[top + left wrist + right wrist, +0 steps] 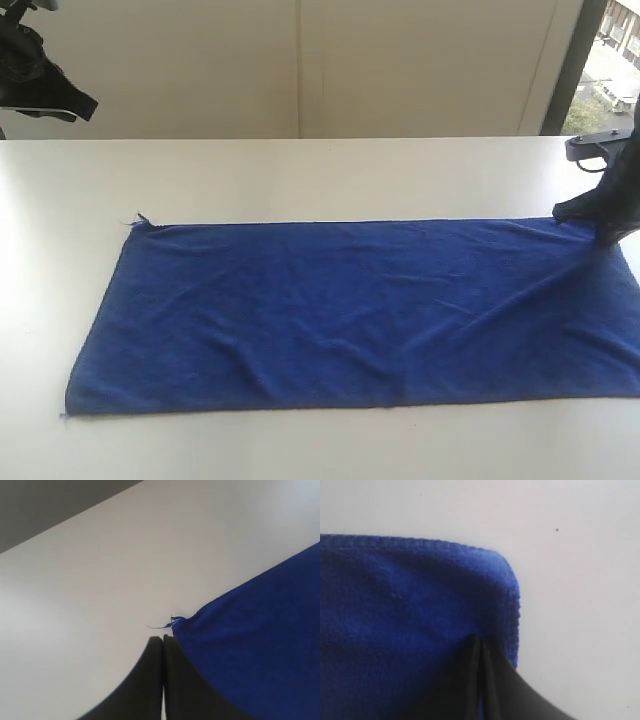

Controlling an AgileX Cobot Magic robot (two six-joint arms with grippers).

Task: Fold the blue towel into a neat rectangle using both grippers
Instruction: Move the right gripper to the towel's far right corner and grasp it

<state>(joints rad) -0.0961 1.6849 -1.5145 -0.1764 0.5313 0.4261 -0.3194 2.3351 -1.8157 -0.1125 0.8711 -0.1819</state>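
Oblique overview; wrist close-ups on towel [340,310] corners.

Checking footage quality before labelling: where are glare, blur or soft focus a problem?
Exterior view: window overexposed, blue towel slightly soft. Left wrist view: left gripper a blurred black silhouette. Right wrist view: towel texture crisp, right gripper out of focus.

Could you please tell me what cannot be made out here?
- Exterior view: near right corner of the blue towel, cut off by the edge.
- Right wrist view: whether the right claw pinches cloth, hidden by its fingers.
- Exterior view: left claw, dark and partly cut off.
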